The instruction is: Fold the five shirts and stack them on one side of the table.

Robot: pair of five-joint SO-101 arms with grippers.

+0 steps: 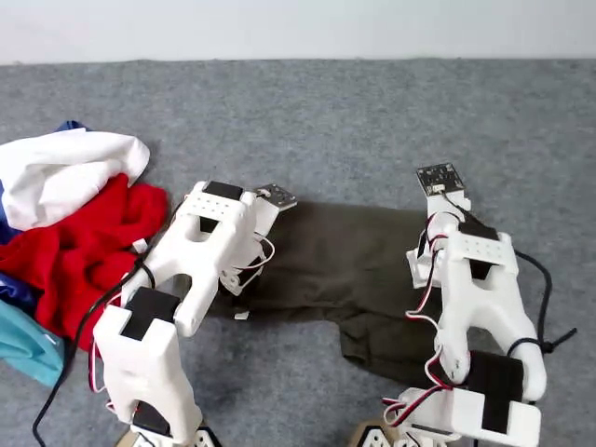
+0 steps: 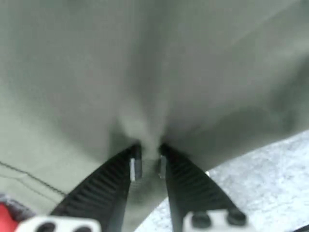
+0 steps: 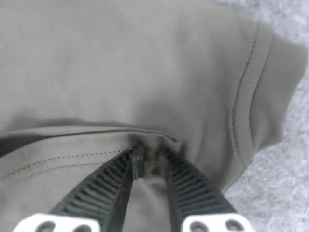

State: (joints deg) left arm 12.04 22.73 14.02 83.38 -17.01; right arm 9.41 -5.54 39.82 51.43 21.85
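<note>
My left gripper (image 2: 147, 162), its black ribbed fingers drawn nearly together, pinches a raised ridge of the olive-green shirt (image 2: 145, 63). My right gripper (image 3: 152, 162) is likewise clamped on a stitched fold of the same cloth, near a rounded hemmed edge. The olive-green shirt lies spread across the middle of the grey carpeted table (image 1: 372, 121), beneath my two white arms. At the table's left side sits a heap of loose garments: a crumpled white shirt (image 1: 65, 172) on top, a red shirt (image 1: 88, 247) below it, dark blue cloth (image 1: 14, 293) and a teal shirt (image 1: 23, 345) nearest the front. The red shirt lies just beside my left arm (image 1: 186, 279). Both arms bend forward and down, my right arm (image 1: 475, 279) over the shirt's right end.
</note>
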